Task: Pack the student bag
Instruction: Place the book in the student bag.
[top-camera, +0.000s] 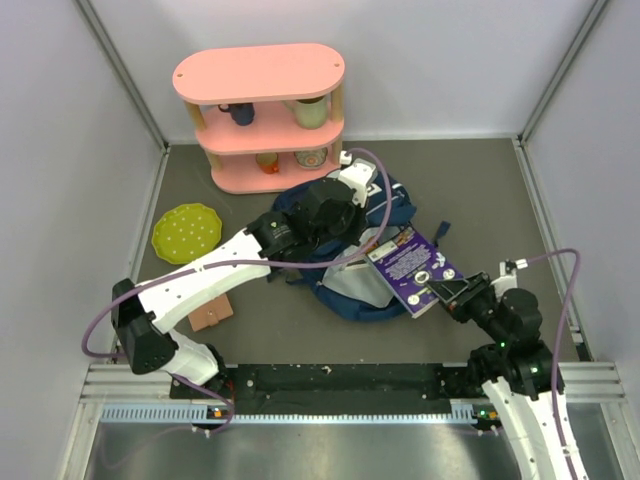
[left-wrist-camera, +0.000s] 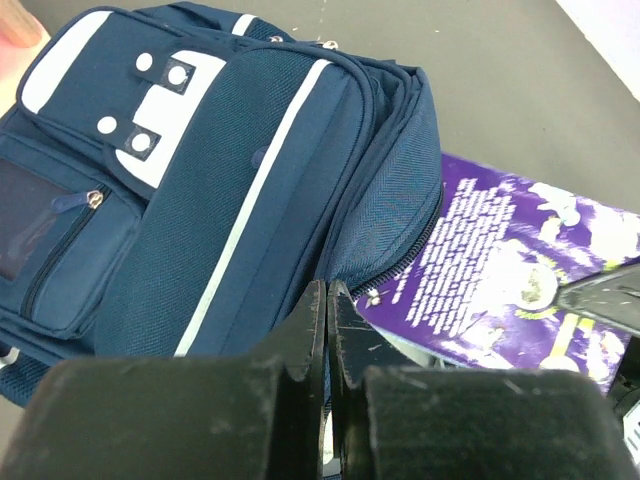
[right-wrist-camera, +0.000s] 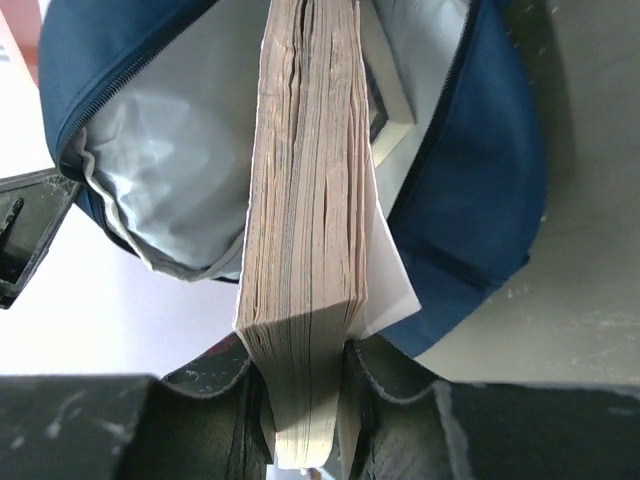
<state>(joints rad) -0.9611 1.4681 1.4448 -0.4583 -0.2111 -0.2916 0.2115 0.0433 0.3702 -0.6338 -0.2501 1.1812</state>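
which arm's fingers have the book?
The right arm's fingers: they clamp the thick book at the bag's open mouth. The left fingers are shut near the bag, no book between them.

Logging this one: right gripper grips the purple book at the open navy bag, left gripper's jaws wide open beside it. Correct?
Not quite. The left gripper is shut, jaws pressed together beside the student bag, as the left wrist view shows. The right gripper does grip the purple book at the open bag.
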